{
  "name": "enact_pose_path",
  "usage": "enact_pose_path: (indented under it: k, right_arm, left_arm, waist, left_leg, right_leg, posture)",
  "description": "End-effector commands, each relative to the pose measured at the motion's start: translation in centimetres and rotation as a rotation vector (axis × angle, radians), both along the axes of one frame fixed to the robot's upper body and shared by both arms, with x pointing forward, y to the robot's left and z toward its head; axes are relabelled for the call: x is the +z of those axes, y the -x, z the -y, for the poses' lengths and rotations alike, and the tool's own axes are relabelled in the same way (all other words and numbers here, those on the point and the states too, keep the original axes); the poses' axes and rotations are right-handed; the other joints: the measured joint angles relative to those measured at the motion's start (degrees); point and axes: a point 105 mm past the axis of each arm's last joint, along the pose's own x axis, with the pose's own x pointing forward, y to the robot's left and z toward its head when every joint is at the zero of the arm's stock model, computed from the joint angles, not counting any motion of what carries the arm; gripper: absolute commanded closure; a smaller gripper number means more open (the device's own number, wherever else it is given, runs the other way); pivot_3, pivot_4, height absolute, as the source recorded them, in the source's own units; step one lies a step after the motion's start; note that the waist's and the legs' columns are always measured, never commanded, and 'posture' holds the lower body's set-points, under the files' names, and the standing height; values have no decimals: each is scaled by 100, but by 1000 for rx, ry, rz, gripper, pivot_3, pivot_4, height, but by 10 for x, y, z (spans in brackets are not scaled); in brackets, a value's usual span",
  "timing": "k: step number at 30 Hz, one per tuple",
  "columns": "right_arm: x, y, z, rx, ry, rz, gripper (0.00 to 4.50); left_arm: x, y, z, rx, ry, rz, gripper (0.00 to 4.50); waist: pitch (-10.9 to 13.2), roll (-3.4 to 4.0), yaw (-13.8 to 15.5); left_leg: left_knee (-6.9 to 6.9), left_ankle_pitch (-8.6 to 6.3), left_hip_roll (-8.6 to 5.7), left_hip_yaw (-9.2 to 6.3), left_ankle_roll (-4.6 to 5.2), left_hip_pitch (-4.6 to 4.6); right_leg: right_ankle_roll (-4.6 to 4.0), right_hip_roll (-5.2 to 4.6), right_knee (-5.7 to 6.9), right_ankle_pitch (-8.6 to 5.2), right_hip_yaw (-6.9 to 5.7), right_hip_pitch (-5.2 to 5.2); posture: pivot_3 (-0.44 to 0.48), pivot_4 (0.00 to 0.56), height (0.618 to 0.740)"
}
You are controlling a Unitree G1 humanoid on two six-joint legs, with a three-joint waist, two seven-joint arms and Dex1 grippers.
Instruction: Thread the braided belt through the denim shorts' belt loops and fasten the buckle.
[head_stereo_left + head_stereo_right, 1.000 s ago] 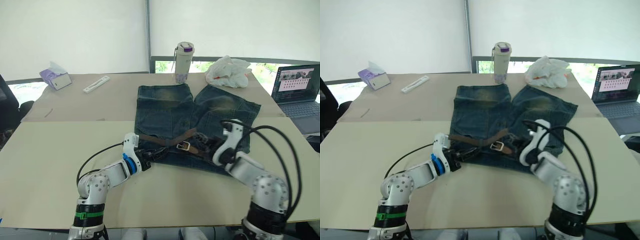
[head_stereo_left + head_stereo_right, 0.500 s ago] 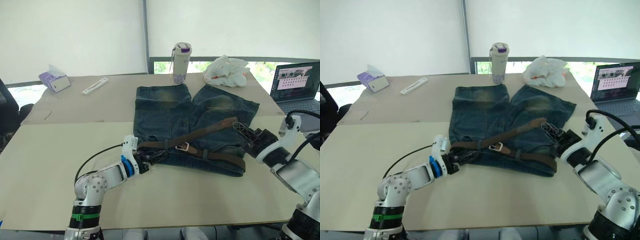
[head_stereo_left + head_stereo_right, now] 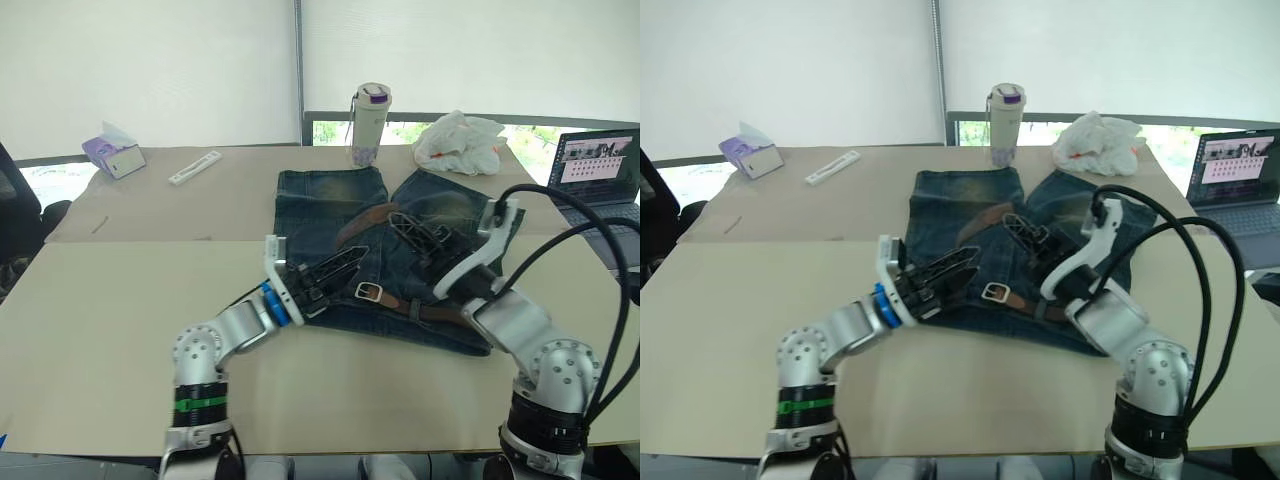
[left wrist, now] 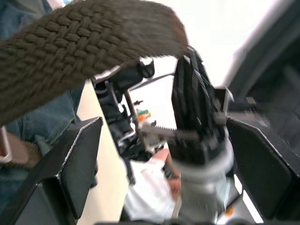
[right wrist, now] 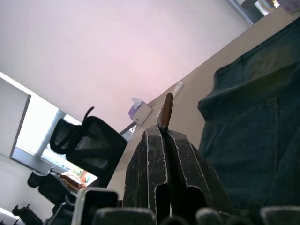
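1. Beige tabletop [image 3: 110,300] lies under my arms, with white blinds and a window strip behind it.
2. The denim shorts [image 3: 340,225] lie flat in the middle of the table, with the legs pointing to 12 o'clock and the waistband nearest me.
3. The braided belt [image 3: 362,222] lies across the shorts. One end lifts up toward 12 o'clock, over the middle of the shorts.
4. The buckle [image 3: 368,292] rests on the waistband, between my two grippers.
5. My right gripper [image 3: 408,226] is over the shorts. In its wrist view its fingers [image 5: 154,164] are pressed together and pinch the thin brown belt tip.
6. My left gripper [image 3: 335,268] is at the waistband, at 9 o'clock from the buckle. Its fingers are spread apart and I see nothing between them. The woven belt passes close in front of its wrist camera.
7. A water bottle [image 3: 369,123] stands at 12 o'clock past the shorts, with a white plastic bag [image 3: 459,143] at 3 o'clock from it.
8. A tissue box [image 3: 112,152] and a white strip [image 3: 194,167] lie at 10 o'clock.
9. A laptop [image 3: 600,175] sits open at 2 o'clock.
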Motion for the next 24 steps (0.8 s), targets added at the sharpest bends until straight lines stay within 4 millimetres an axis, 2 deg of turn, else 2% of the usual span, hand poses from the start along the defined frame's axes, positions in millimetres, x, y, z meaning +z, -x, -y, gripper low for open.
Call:
enact_pose_path:
  k: [1,8,13,16,20,23,24]
  right_arm:
    - [11,4,2,-11,-26,57,4500]
    - [4,5,3,-25,-29,33,4500]
    - [3,3,6,-35,-36,28,4500]
    - [1,5,4,-21,-31,24,4500]
    - [-2,9,2,10,-23,21,4500]
    - [-3,14,0,39,-22,20,4500]
    - [-4,15,0,47,-17,18,4500]
  left_arm:
    - [15,-7,-5,59,115,-48,50]
    - [26,-16,-18,143,217,-85,50]
    - [18,-17,-23,163,195,-114,50]
    - [17,-16,-22,147,183,-111,838]
    - [8,-18,-23,131,126,-118,2657]
    - [6,-18,-26,121,117,-108,4214]
    - [6,-18,-27,119,114,-107,4411]
  waist:
    - [1,-1,1]
    - [0,0,-23]
    - [0,0,-9]
    - [0,0,-9]
    - [-1,1,-9]
    - [0,1,-11]
    - [0,1,-11]
  left_leg:
    - [0,0,0,-1,0,-1]
    - [-1,1,2,2,0,2]
    - [0,1,-14,1,0,0]
    - [-1,1,-15,0,0,1]
    - [-1,1,-15,0,1,2]
    - [0,1,-17,0,1,1]
    - [0,1,-17,0,1,2]
  right_leg:
    - [-2,0,0,1,0,-1]
    - [-1,15,-2,1,1,-1]
    - [-3,13,-9,2,0,0]
    - [-11,12,-10,6,-1,0]
    - [-11,13,-10,7,-2,0]
    - [-11,13,-10,6,-2,0]
    - [-11,13,-10,6,-2,0]
  posture:
    - [0,150,740]
    - [0,150,740]
    - [0,150,740]
    - [0,150,740]
    - [0,150,740]
    - [0,150,740]
    - [0,150,740]
